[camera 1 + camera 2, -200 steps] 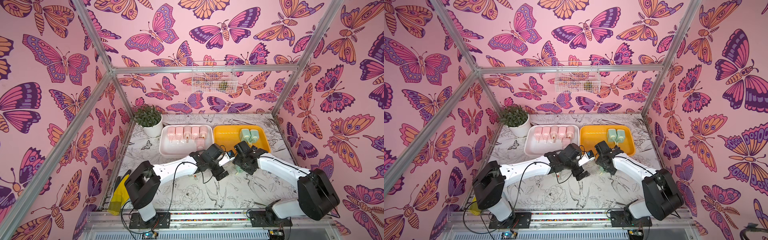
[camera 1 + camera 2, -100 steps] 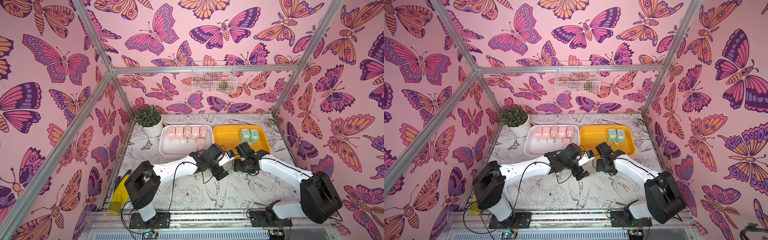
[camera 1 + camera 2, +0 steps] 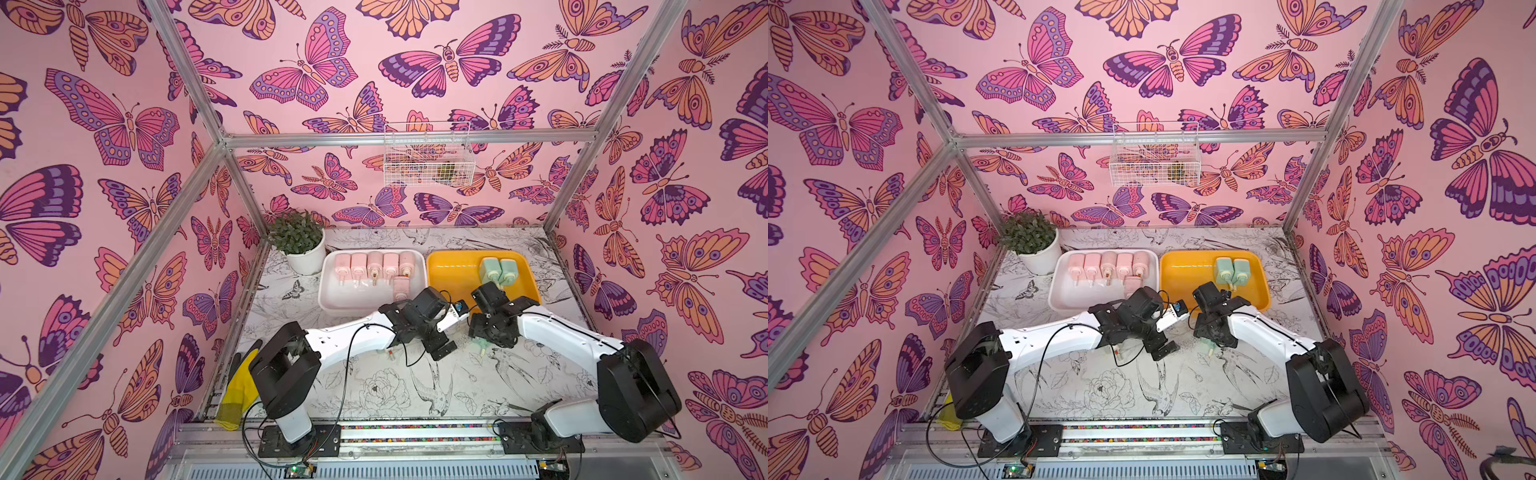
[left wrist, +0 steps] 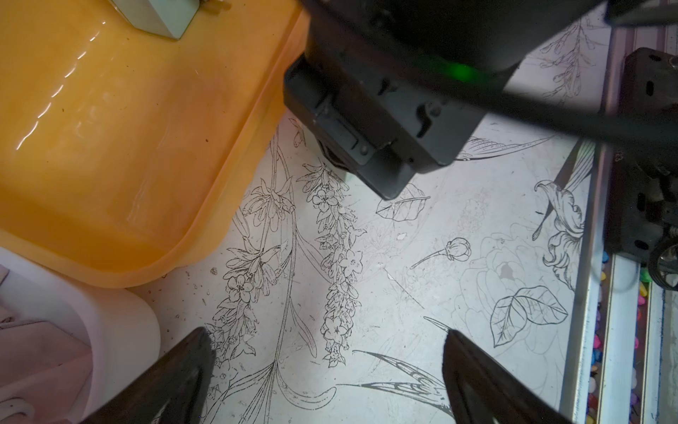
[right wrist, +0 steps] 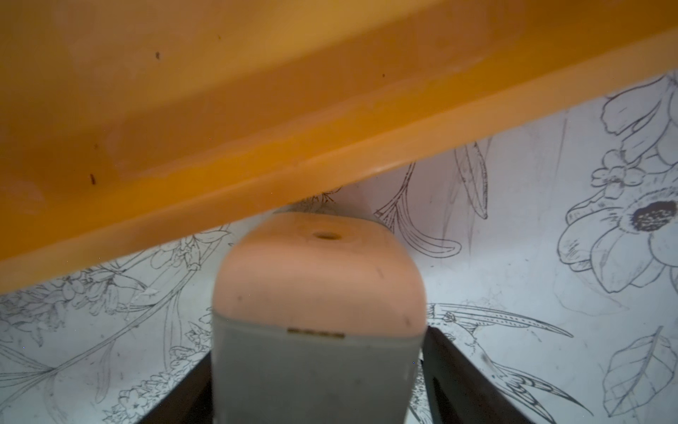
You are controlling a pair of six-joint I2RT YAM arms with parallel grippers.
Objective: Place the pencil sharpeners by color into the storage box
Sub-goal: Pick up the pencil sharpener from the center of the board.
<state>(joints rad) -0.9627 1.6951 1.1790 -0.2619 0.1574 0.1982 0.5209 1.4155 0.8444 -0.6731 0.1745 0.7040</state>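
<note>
Both top views show five pale pink pencil sharpeners [image 3: 374, 264] in a row in the white tray [image 3: 353, 297], with a sixth [image 3: 401, 286] in front of them. Two mint green ones [image 3: 496, 270] lie in the yellow tray [image 3: 453, 270]. My right gripper [image 5: 319, 367] is shut on a mint green sharpener [image 5: 315, 374]. Its cream end points at the yellow tray's near rim [image 5: 330, 161]. In a top view this sharpener [image 3: 480, 345] peeks out under the right gripper [image 3: 486, 336]. My left gripper [image 4: 326, 337] is open and empty over the table, near where the trays meet.
A potted plant [image 3: 301, 245] stands at the back left beside the white tray. A wire basket [image 3: 428, 156] hangs on the back wall. A yellow glove [image 3: 239, 390] lies at the front left edge. A small pinkish piece [image 3: 388, 353] shows under the left arm.
The right arm has shifted slightly, its elbow swinging outward, with the green sharpener still in the gripper. The left arm has not moved.
</note>
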